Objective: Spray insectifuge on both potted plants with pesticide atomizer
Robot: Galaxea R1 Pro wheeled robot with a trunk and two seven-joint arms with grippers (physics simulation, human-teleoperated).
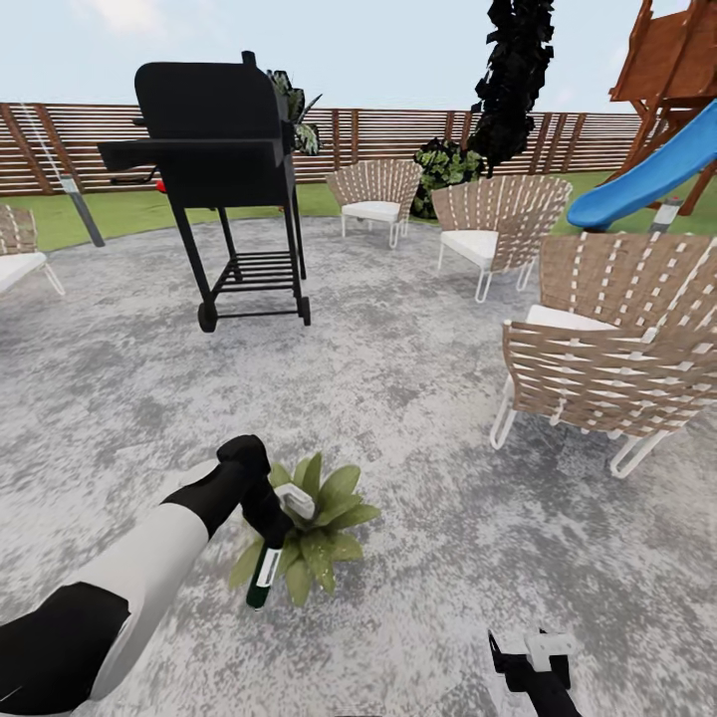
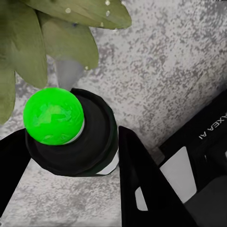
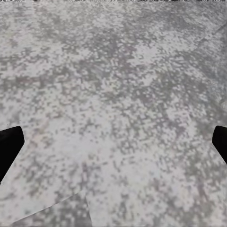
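In the head view my left gripper (image 1: 266, 511) is shut on the pesticide atomizer (image 1: 261, 580), a dark green bottle with a white label band. It hangs base down beside a broad, pale-speckled potted plant (image 1: 324, 543) on the garden patio (image 1: 398, 378). In the left wrist view the black fingers (image 2: 142, 179) clamp the dark bottle (image 2: 90, 142), which ends in a bright green ball (image 2: 53, 116), with the plant's leaves (image 2: 52, 38) just beyond. My right gripper (image 1: 528, 657) hangs low at the front right, open (image 3: 113, 142) over bare paving.
A black wheeled grill (image 1: 224, 169) stands far left of centre. Woven chairs (image 1: 607, 358) line the right side, with more at the back (image 1: 376, 194). A blue slide (image 1: 652, 169), a slat fence (image 1: 398, 134) and a grey bollard lamp (image 1: 80, 204) edge the lawn.
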